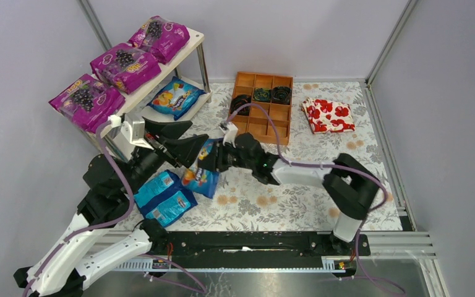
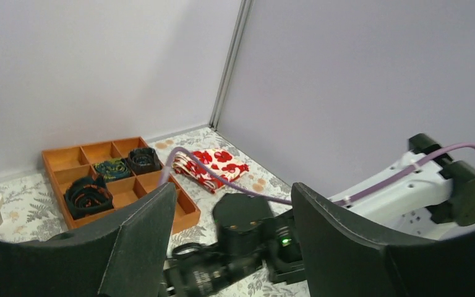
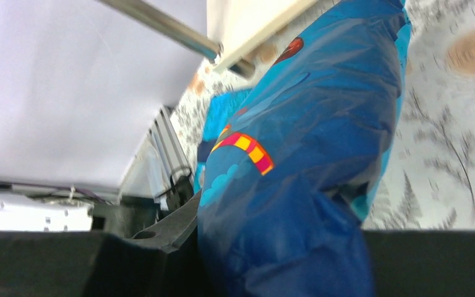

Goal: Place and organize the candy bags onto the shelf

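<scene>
The shelf (image 1: 195, 41) stands at the far left with three magenta-purple candy bags (image 1: 125, 65) on its top board and one blue bag (image 1: 175, 98) on the lower board. My right gripper (image 1: 215, 158) is shut on another blue candy bag (image 1: 201, 174), which fills the right wrist view (image 3: 309, 154); the shelf's board and leg (image 3: 161, 26) show just behind it. A further blue bag (image 1: 162, 198) lies on the table by my left arm. My left gripper (image 1: 187, 140) is open and empty, just left of the held bag, its fingers (image 2: 142, 235) framing the right arm's wrist.
An orange-brown compartment tray (image 1: 266, 120) with dark rolled items sits at the back centre, also in the left wrist view (image 2: 182, 213). A folded white cloth with red flowers (image 1: 328, 115) lies to its right. Walls close in at left, back and right.
</scene>
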Controlling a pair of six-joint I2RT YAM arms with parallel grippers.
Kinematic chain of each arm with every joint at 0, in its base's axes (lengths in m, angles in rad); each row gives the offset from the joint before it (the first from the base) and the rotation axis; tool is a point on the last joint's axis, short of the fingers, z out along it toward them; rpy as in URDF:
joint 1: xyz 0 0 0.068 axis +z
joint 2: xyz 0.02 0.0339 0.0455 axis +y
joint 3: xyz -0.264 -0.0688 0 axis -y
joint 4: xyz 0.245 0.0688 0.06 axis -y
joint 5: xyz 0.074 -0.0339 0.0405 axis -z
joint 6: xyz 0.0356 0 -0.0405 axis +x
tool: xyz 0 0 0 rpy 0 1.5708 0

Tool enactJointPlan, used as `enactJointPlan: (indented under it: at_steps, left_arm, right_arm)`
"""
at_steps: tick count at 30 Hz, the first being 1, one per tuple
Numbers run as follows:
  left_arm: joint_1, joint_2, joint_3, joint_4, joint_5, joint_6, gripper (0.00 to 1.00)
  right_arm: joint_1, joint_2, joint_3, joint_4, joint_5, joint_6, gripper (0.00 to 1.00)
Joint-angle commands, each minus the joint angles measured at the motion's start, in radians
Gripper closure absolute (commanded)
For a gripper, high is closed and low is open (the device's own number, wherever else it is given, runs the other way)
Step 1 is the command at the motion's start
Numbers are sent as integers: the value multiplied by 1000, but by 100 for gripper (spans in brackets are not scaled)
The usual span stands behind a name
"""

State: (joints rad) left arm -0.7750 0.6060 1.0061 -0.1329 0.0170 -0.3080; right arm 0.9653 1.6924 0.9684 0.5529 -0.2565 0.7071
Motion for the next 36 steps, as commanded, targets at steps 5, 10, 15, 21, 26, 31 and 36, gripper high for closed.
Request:
enactJointPlan:
  at_steps: [5,10,15,21,26,31,36]
  left_arm:
    - [-3,-34,-6,117,-78,11,27]
    - [-2,-34,-1,129,-65,-15,27]
    - [-3,-51,-42,171,-56,-31,27]
    - [-3,-71,-73,180,-66,-21,27]
    - [-1,-88,-110,197,-95,-17,27]
    - [22,-68,-122,217,-71,-34,27]
    - [44,-55,-135,224,-56,-46,28]
  right_arm:
    - [-31,258,420,381,-56,122,92]
    - [-36,460,690,395,-73,133,93]
    - [-54,687,1055,267,-67,132,94]
    - [-63,1058,1690,3,-10,88,94]
    - [-96,1105,1697,8,55,51,90]
    - [-114,1121,1684,-18,33,62,88]
    - [-118,1111,1667,-84,37,56,67]
